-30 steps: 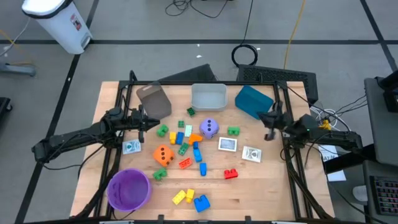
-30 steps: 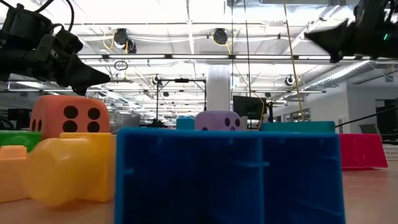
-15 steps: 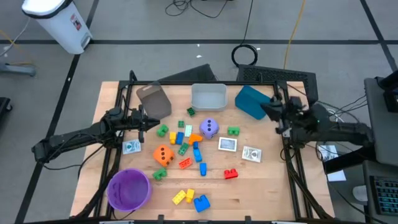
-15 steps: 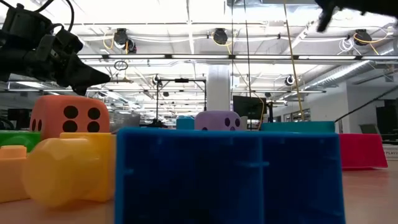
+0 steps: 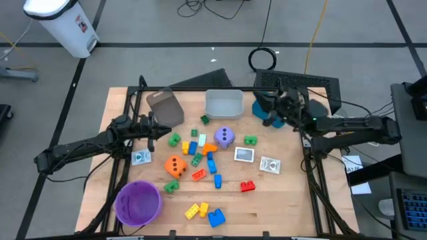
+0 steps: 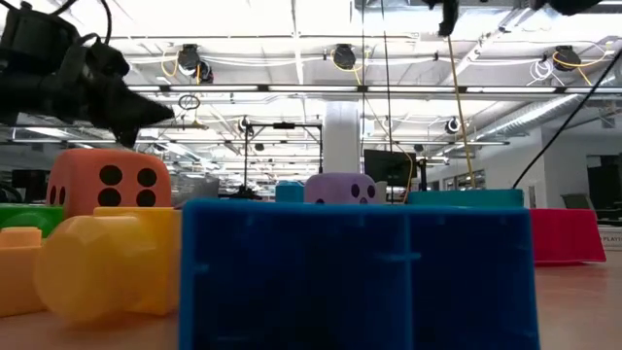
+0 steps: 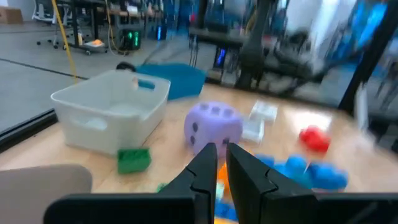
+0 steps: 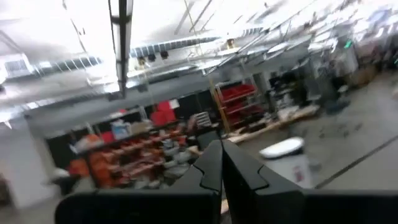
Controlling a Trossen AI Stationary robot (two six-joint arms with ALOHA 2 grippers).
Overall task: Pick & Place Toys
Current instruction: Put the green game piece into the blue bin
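Note:
Many small plastic bricks lie on the wooden table, among them a green one (image 5: 250, 140), a red one (image 5: 247, 186) and a blue one (image 5: 216, 217). A purple die (image 5: 224, 137) and an orange die (image 5: 175, 166) rest among them, with whitish cards (image 5: 244, 155) nearby. My left gripper (image 5: 160, 131) is slightly open and empty, hovering at the left of the pile; its wrist view (image 7: 221, 163) looks toward the purple die (image 7: 212, 129). My right gripper (image 5: 270, 105) is shut and empty, raised over the teal bin (image 5: 263, 115); its wrist view (image 8: 221, 158) shows only the room.
A grey bin (image 5: 165, 109), a white bin (image 5: 223, 103) and the teal bin stand along the far edge. A purple round bowl (image 5: 139, 203) sits at the near left. Black frame rails run along the table's left and right edges. Bare wood lies at the near right.
My right gripper has risen and gone from the table's right edge toward the far edge and leftward, ending over the teal bin, and has tipped upward. It stays shut. The toys have not moved.

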